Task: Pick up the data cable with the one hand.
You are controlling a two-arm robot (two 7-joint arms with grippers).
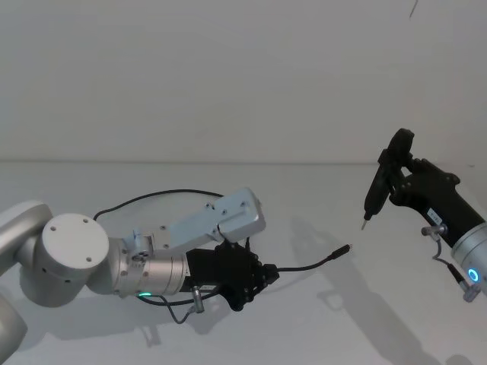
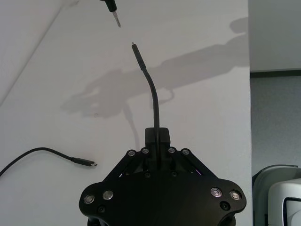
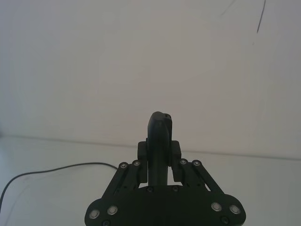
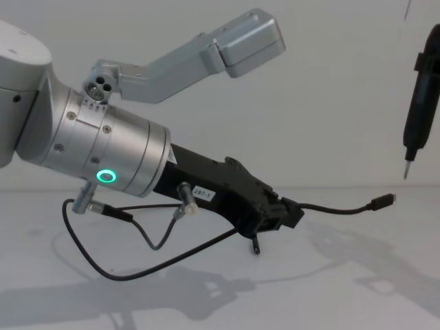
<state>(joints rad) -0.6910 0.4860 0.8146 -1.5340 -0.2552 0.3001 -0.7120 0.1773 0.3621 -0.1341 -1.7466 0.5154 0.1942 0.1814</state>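
between the left jaws sits the data cable point(image 2: 154, 101).

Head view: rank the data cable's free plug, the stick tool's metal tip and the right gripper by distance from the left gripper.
1. The free plug, right of the left gripper holding the data cable.
2. The metal tip, higher, farther right.
3. The right gripper, far right, gripping the stick tool.

The thin black data cable point(image 1: 308, 265) is clamped between the closed fingers of the black left gripper point(image 1: 268, 275). Its plug end sticks out right, above the table point(image 1: 342, 319).
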